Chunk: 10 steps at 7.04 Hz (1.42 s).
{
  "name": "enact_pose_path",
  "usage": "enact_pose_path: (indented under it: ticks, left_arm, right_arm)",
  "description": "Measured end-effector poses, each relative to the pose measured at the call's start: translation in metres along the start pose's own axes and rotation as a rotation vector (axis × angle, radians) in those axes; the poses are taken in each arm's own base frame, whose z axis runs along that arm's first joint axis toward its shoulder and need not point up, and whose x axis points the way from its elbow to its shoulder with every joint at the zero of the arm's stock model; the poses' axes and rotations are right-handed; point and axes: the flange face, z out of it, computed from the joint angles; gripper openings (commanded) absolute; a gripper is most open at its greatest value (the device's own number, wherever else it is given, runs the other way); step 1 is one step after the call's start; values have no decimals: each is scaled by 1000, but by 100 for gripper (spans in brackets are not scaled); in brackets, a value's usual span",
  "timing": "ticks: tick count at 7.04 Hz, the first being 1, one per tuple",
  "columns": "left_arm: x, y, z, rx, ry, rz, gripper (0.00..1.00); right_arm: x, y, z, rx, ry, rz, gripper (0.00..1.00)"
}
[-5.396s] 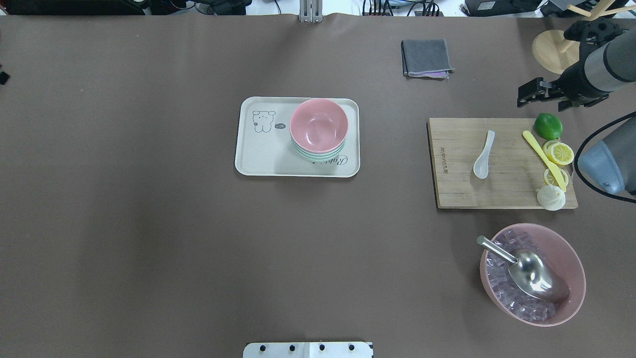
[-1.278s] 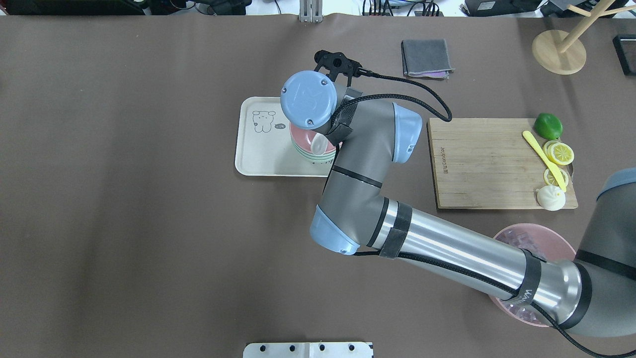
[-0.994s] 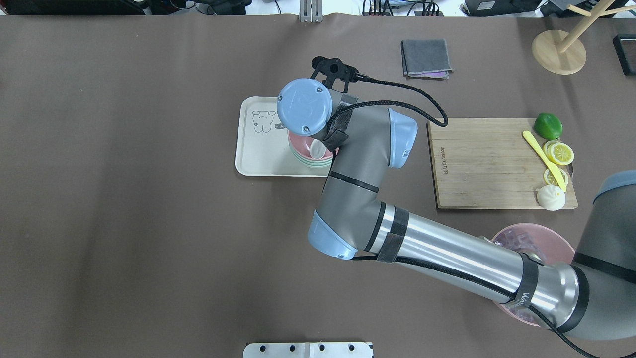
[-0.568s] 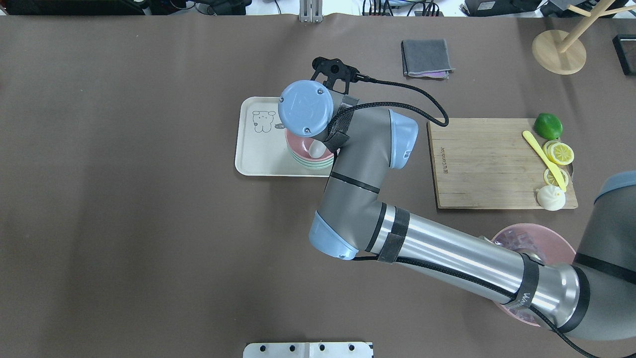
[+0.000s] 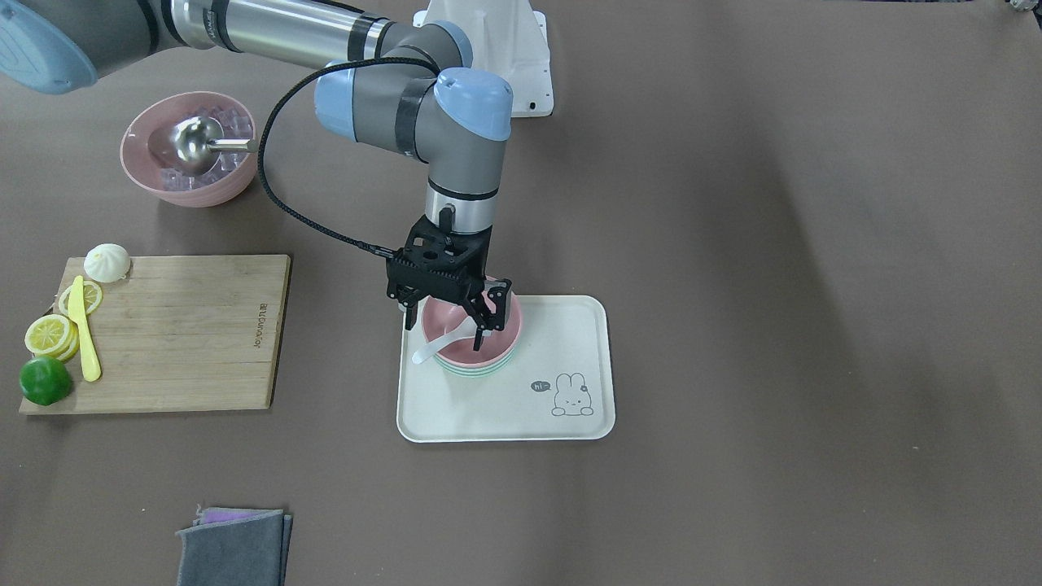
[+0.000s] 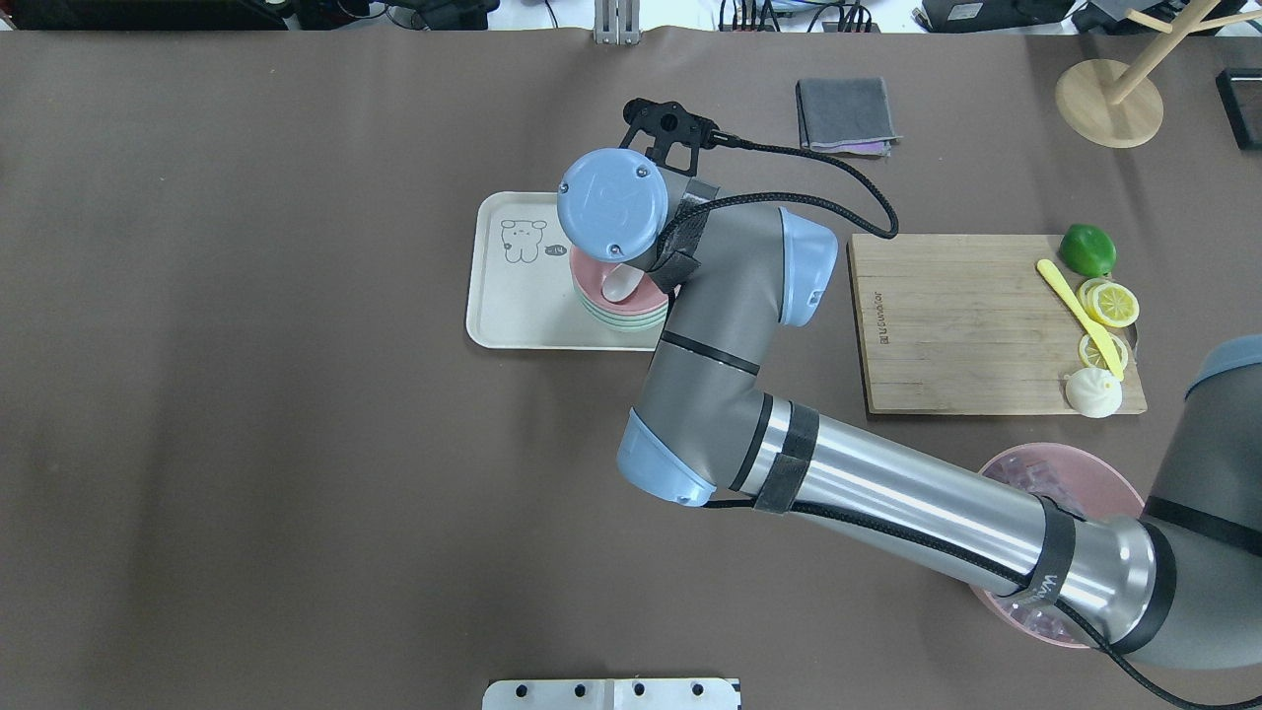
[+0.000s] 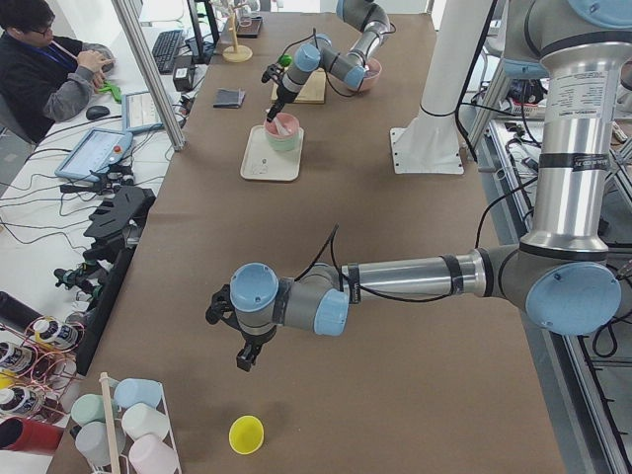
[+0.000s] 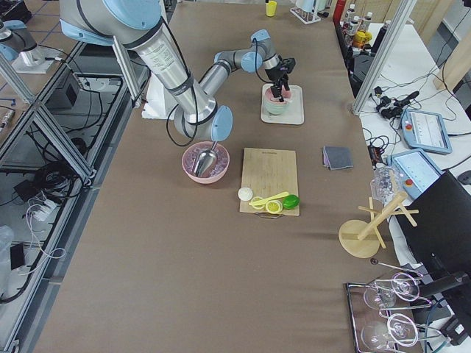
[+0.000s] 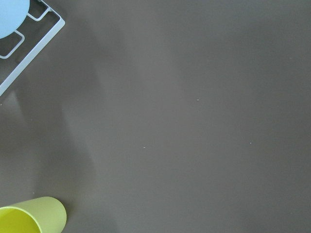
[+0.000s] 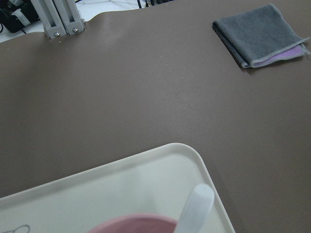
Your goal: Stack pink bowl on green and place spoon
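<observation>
Standing across from the robot, I see the cutting board (image 5: 187,334) at 9 o'clock. A lime (image 5: 45,380), lemon slices (image 5: 49,334) and a yellow knife (image 5: 81,334) sit along its left edge, and a bun (image 5: 107,262) is on its top corner. At 10 o'clock a pink ice bowl (image 5: 191,194) holds a metal scoop (image 5: 191,138), and at 7 o'clock lies a grey cloth (image 5: 232,549). Near the middle is the tray (image 5: 505,407). On it the pink bowl (image 5: 468,352) sits nested on the green bowls (image 5: 472,370). The spoon (image 5: 435,346) lies in the pink bowl, its handle leaning over the rim toward 8 o'clock. The right gripper (image 5: 452,316) hangs just above, jaws spread, apparently clear of the spoon. The left gripper (image 7: 247,348) is far down the table by a yellow cup (image 7: 246,434). I cannot tell how its jaws stand.
</observation>
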Motion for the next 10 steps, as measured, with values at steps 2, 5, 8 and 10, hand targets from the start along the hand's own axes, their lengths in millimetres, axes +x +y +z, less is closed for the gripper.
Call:
enact_pose_path:
  ticks: [2, 5, 8, 10]
  left_arm:
    - [0, 1, 0, -17, 4, -100, 98]
    - [21, -7, -21, -44, 21, -206, 98]
    - [56, -7, -56, -63, 19, -229, 98]
    - [60, -9, -60, -59, 18, -225, 98]
  right_arm:
    - [46, -56, 17, -51, 23, -74, 100]
    - [185, -171, 23, -191, 5, -261, 100]
    - [350, -259, 35, -292, 6, -435, 100]
    - [506, -293, 42, -375, -7, -550, 100]
